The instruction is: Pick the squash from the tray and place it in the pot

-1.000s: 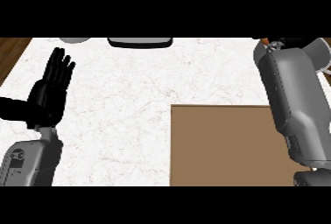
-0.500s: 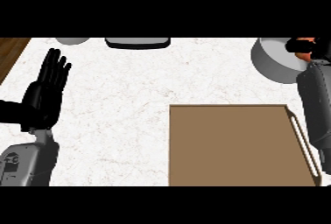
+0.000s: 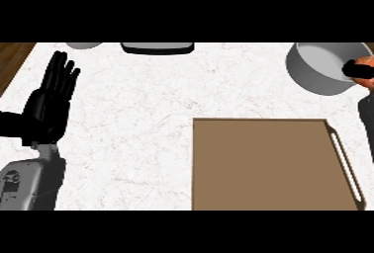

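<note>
One relation decides your next move: the squash is no longer on the tray but up at the far right edge of the view, held in your right hand, and it sits right at the right-hand rim of the pot, overlapping it. Only a small orange patch shows above the dark fingers curled round it, so you cannot read which way its long axis runs; treat that as unknown. The pot's open mouth lies to the left of the squash, so by my reading you need a short shift leftward before letting go, so that it goes down inside and not onto the rim. Your right hand is plainly the one to finish with; your left hand is well apart on the far left of the counter, fingers straight, pressed side by side and pointing up, at rest and holding nothing. The counter is pale marble, flat and bare between the tray and the pot. The brown tray, with a light handle along its right side, lies near you, below the pot. Farther back, a dark flat item and a grey rounded thing sit at the counter's far edge, out of your path.
</note>
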You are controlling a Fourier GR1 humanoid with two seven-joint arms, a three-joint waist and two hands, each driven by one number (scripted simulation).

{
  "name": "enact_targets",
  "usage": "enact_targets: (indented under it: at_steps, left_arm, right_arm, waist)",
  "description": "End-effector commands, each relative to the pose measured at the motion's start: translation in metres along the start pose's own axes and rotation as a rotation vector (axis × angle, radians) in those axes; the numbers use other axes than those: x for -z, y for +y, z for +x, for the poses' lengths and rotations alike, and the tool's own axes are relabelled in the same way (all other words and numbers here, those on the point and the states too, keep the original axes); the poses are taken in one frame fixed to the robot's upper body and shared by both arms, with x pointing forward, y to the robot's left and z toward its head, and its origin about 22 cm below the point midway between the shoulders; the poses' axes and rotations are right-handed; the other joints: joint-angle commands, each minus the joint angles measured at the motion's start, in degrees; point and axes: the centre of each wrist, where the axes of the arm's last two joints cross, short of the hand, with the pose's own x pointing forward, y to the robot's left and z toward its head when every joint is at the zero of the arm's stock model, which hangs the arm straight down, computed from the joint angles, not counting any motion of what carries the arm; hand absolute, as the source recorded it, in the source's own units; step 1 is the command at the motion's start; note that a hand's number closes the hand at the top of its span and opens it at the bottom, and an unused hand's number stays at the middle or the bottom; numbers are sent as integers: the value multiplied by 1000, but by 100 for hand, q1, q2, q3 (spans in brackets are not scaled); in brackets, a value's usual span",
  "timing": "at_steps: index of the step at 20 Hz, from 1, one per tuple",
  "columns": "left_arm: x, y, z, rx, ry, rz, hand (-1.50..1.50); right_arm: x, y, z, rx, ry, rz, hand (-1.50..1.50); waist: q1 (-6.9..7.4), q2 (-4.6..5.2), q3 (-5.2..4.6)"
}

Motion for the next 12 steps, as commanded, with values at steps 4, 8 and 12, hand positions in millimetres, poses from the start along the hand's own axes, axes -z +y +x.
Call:
enact_targets:
  at_steps: [4, 8, 12]
  left_arm:
    - [-7, 3, 0, 1, -6, -14, 0]
    - [-12, -9, -26, -8, 1, -10, 0]
    - [0, 0, 1, -16, -5, -18, 0]
  right_arm:
    - [12, 13, -29, 70, 109, 210, 150]
    - [-2, 32, -43, 165, 126, 310, -150]
    - [1, 34, -55, 227, 36, 329, -150]
  waist:
    - [57, 11, 7]
    - [60, 39, 9]
    - [139, 60, 18]
